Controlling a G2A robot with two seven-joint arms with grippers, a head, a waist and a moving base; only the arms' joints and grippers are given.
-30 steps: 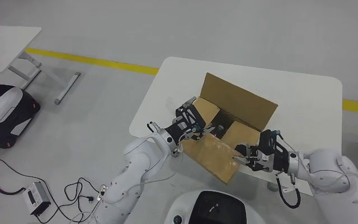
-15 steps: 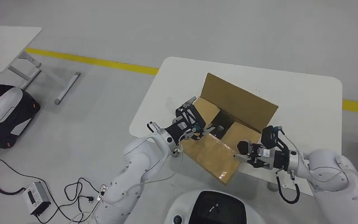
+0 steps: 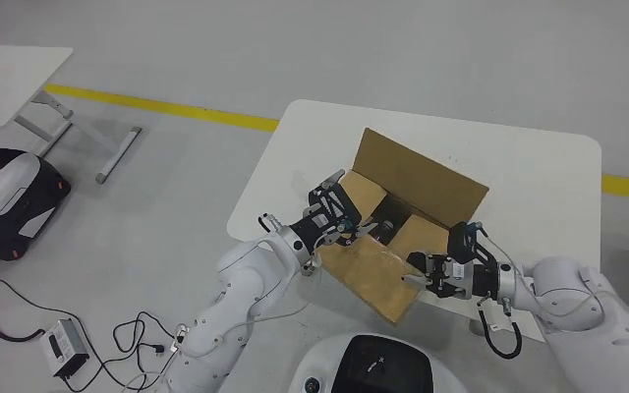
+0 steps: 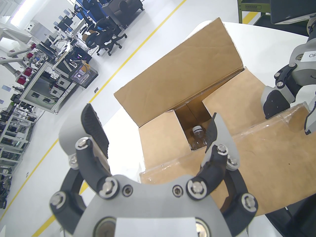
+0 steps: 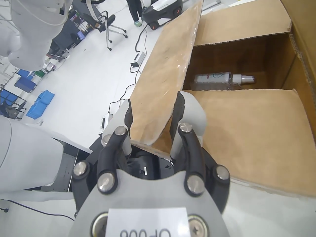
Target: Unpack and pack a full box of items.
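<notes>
An open cardboard box (image 3: pixel 418 177) stands on the white table (image 3: pixel 531 167), its back flap upright and its long front flap (image 3: pixel 369 270) tilted out over the table's near edge. A clear spray bottle (image 5: pixel 214 78) lies on the box floor, seen through the gap between the two inner flaps (image 4: pixel 198 134). My left gripper (image 3: pixel 344 221) hovers open at the box's left side, just over the front flap, empty (image 4: pixel 155 129). My right gripper (image 5: pixel 154 112) is at the front flap's right corner, fingers partly apart with the corner between them (image 4: pixel 290 112).
The box takes up the table's near left part; bare tabletop lies behind it and to the right. The front flap overhangs the near edge. On the floor are a wheeled robot base (image 3: pixel 25 201), cables (image 3: pixel 138 339) and another table (image 3: pixel 29 69).
My right gripper has barely moved at the front flap's corner. The left arm and the box have stayed put.
</notes>
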